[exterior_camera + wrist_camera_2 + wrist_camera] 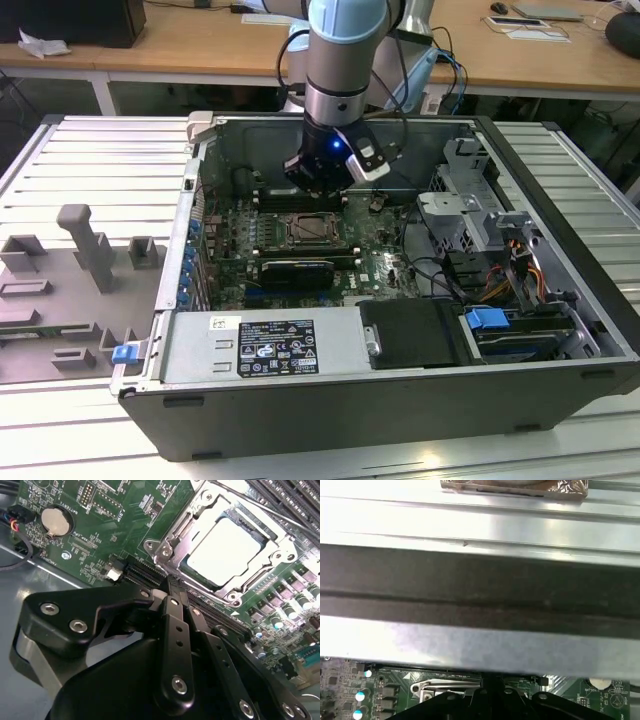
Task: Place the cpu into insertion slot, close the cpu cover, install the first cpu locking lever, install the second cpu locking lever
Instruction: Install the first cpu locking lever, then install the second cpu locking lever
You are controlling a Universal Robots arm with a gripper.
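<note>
my gripper [172,591] hangs inside the open case [560,330], just above the board [110,535], fingers pressed together and holding nothing.

the cpu [226,550] lies in the slot [280,555] with the cover [197,527] down around it (its pale top shows through the window). in the exterior view my gripper [318,185] sits just behind the slot [313,231], beside the memory slots [283,197]; a coin cell [55,521] lies well apart.

Cpu [227,550] seated in insertion slot [176,530], cpu cover [272,542] down.
</note>
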